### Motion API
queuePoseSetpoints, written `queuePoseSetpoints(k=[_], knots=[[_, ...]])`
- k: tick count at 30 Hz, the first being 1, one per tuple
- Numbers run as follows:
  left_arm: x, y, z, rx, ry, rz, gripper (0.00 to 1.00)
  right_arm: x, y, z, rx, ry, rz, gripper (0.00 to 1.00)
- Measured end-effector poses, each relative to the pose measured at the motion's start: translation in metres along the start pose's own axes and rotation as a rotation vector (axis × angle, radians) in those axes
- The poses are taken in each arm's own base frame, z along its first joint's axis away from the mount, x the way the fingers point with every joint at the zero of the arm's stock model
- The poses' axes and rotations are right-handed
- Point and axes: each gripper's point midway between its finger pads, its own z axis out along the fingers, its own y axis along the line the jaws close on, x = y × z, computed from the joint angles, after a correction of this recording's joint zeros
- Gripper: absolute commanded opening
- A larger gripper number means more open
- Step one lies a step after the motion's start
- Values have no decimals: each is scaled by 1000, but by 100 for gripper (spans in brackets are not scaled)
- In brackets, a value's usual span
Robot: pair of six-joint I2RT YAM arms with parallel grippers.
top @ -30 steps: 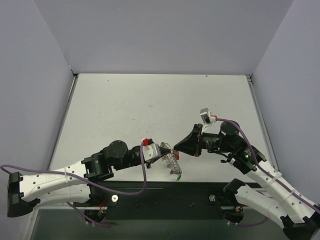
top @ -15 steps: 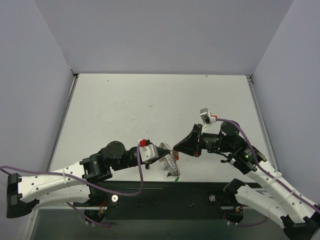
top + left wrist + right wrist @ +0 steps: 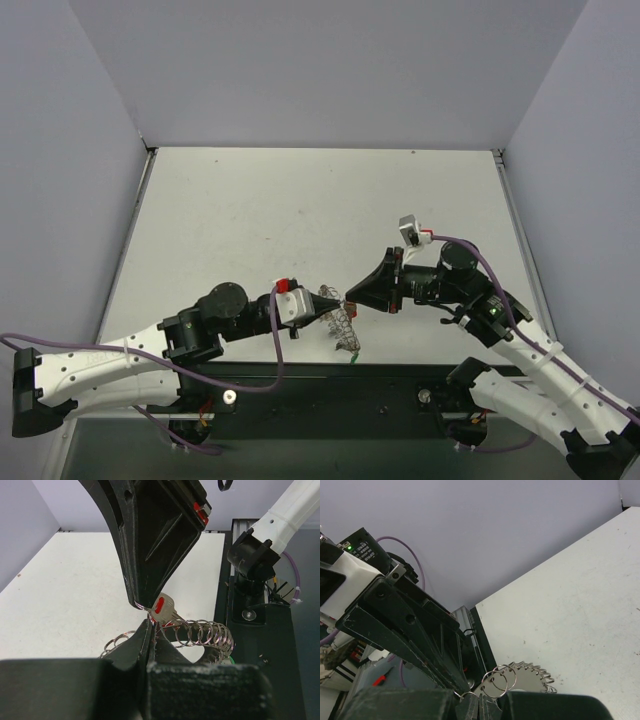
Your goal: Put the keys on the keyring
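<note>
Near the table's front edge, my left gripper (image 3: 332, 298) and right gripper (image 3: 350, 297) meet tip to tip, both shut. The keyring (image 3: 343, 322), a silvery plate frilled with wire loops, hangs just under them. In the left wrist view my left gripper (image 3: 151, 624) pinches a thin wire ring, which touches the right gripper's tip (image 3: 138, 603). The keyring (image 3: 205, 632) trails off to the right there. In the right wrist view my right gripper (image 3: 480, 701) is shut on a thin wire ring. A green key (image 3: 357, 352) dangles from the keyring's low end.
The white table (image 3: 300, 220) stretches away behind the grippers, with grey walls on three sides. The black base rail (image 3: 330, 385) runs along the front edge directly under the keyring. The right arm's base (image 3: 252, 560) stands close to the right of the keyring.
The left arm has drawn back a little to the left. The right gripper barely moved, and the tips stay together. The keyring shifted slightly left.
</note>
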Motion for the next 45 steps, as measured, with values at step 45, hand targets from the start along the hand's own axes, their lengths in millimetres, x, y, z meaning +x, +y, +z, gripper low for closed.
queuePoseSetpoints(k=[45], knots=[[-34, 1, -8, -16, -158, 7, 0, -24, 18, -28, 43, -19, -137, 0]])
